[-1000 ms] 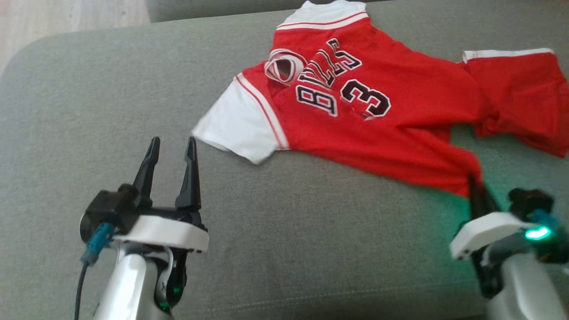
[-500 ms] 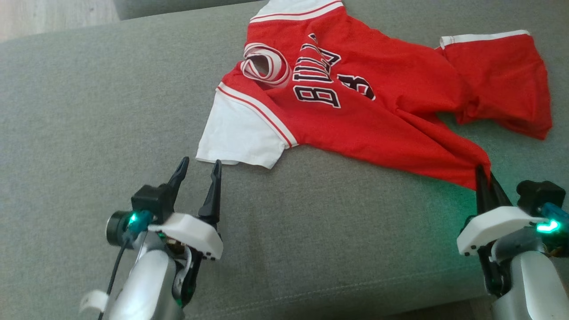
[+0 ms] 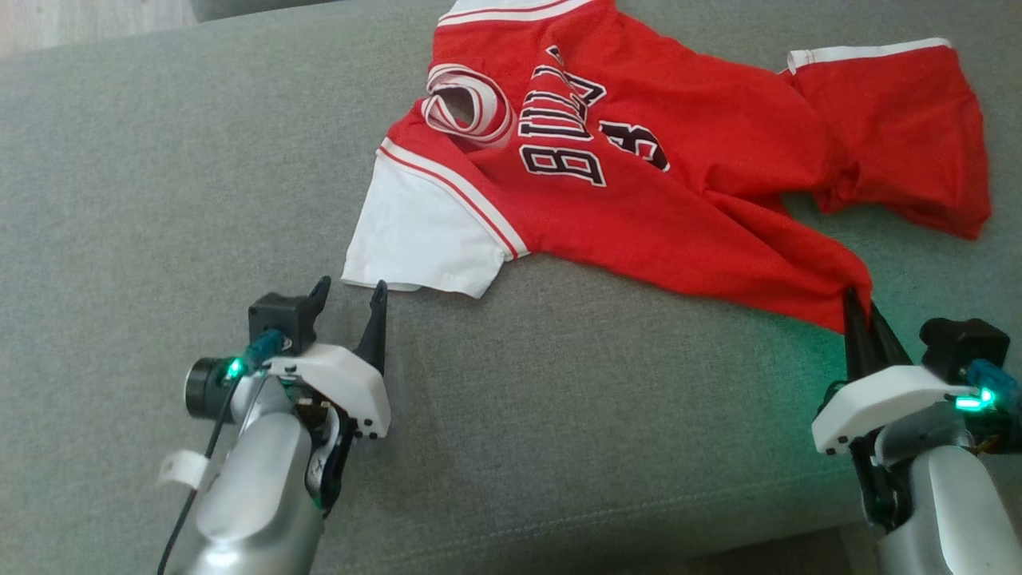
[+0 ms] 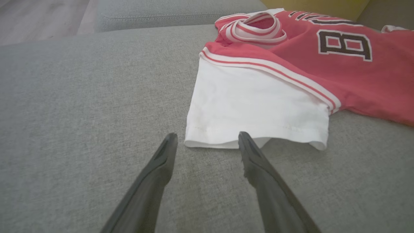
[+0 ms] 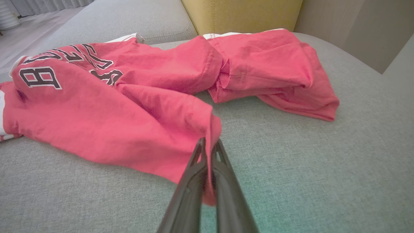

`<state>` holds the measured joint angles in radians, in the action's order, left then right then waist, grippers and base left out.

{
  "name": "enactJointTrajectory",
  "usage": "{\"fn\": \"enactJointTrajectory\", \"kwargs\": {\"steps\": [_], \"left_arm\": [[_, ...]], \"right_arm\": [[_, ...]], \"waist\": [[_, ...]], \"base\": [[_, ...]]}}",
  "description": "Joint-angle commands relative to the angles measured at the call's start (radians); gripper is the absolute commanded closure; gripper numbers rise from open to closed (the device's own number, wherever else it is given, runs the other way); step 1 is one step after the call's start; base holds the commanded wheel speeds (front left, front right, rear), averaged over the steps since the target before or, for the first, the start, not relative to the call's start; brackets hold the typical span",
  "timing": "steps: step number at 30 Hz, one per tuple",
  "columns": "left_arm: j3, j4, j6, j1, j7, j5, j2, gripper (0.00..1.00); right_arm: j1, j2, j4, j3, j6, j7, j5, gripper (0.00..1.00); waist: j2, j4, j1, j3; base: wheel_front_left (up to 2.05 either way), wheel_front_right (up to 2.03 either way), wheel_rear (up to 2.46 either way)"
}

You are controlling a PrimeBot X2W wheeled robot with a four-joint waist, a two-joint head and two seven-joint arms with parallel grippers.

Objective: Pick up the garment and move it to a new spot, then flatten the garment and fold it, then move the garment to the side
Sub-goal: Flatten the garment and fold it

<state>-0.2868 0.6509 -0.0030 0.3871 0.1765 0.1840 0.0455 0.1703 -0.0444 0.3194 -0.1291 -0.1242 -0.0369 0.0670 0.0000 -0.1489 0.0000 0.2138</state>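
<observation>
On the soft grey cloth sofa seat, the left gripper has its two dark fingers spread apart just by the edge of the white sleeve of the crumpled red and white sports shirt, and the right gripper pinches the shirt's red bottom corner.

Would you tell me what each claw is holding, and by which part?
The right claw grips the red jersey by a hem corner; the left claw, open near the white sleeve, holds nothing.
</observation>
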Motion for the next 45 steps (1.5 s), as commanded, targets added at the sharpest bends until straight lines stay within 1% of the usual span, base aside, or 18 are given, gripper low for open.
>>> {"fn": "enactJointTrajectory", "kwargs": {"steps": [1,7,9,13,18,19,20,24,28,31,35,39,45], "left_arm": [[0.023,-0.010,0.004,0.052,0.006,-0.007,0.021,0.00],[0.032,0.054,0.003,0.109,-0.004,0.011,0.024,0.00],[0.032,0.079,0.010,0.131,-0.017,0.011,0.026,0.00],[0.019,0.138,0.012,0.164,-0.071,0.005,0.031,0.00],[0.000,0.202,-0.005,0.187,-0.146,0.008,0.035,0.00],[-0.003,0.211,-0.010,0.190,-0.156,0.009,0.035,0.21],[-0.005,0.217,-0.016,0.192,-0.162,0.012,0.035,1.00],[-0.015,0.227,-0.033,0.195,-0.166,0.020,0.032,1.00],[-0.018,0.218,-0.039,0.194,-0.140,0.031,0.030,1.00],[-0.012,0.196,-0.036,0.192,-0.098,0.043,0.028,1.00],[0.021,0.140,-0.034,0.183,-0.018,0.084,0.024,1.00],[0.050,0.047,-0.052,0.174,0.040,0.130,0.021,1.00],[0.113,-0.182,-0.066,0.174,0.067,0.219,0.016,1.00]], "right_arm": [[0.008,-0.006,-0.037,0.029,-0.007,0.005,0.008,1.00],[0.017,-0.006,-0.042,0.049,-0.007,0.006,0.017,1.00],[0.021,-0.006,-0.043,0.057,-0.007,0.006,0.019,1.00],[0.032,-0.006,-0.046,0.069,-0.007,0.006,0.023,1.00],[0.040,-0.006,-0.046,0.066,-0.007,0.011,0.027,1.00],[0.041,-0.006,-0.046,0.066,-0.007,0.011,0.028,1.00],[0.042,-0.006,-0.045,0.065,-0.007,0.012,0.028,1.00],[0.045,-0.006,-0.047,0.061,-0.007,0.014,0.029,1.00],[0.044,-0.006,-0.046,0.054,-0.007,0.015,0.025,1.00],[0.044,-0.006,-0.049,0.057,-0.007,0.014,0.019,1.00],[0.047,-0.006,-0.066,0.071,-0.007,0.022,0.020,1.00],[0.066,-0.006,-0.101,0.086,-0.007,0.033,0.012,1.00],[0.183,-0.008,-0.183,0.099,-0.007,0.021,-0.004,1.00]], "waist": [[0.0000,-0.003,0.0000,0.005],[0.0000,-0.016,0.0000,0.024],[0.0000,-0.023,0.0000,0.031],[0.0000,-0.036,0.0000,0.039],[0.0000,-0.046,0.0000,0.039],[0.0000,-0.047,0.0000,0.038],[0.0000,-0.047,0.0000,0.037],[0.0000,-0.044,0.0000,0.032],[0.0000,-0.032,0.0000,0.021],[0.0000,-0.022,0.0000,0.010],[0.0000,-0.011,0.0000,-0.010],[0.0000,0.000,0.0000,-0.035],[0.0000,0.016,0.0000,-0.084]], "base": [[0.00,0.00,0.00],[0.00,0.00,0.00],[0.00,0.00,0.00],[0.00,0.00,0.00],[0.00,0.00,0.00],[0.00,0.00,0.00],[0.00,0.00,0.00],[0.00,0.00,0.00],[0.00,0.00,0.00],[0.00,0.00,0.00],[0.00,0.00,0.00],[0.00,0.00,0.00],[0.00,0.00,0.00]]}}
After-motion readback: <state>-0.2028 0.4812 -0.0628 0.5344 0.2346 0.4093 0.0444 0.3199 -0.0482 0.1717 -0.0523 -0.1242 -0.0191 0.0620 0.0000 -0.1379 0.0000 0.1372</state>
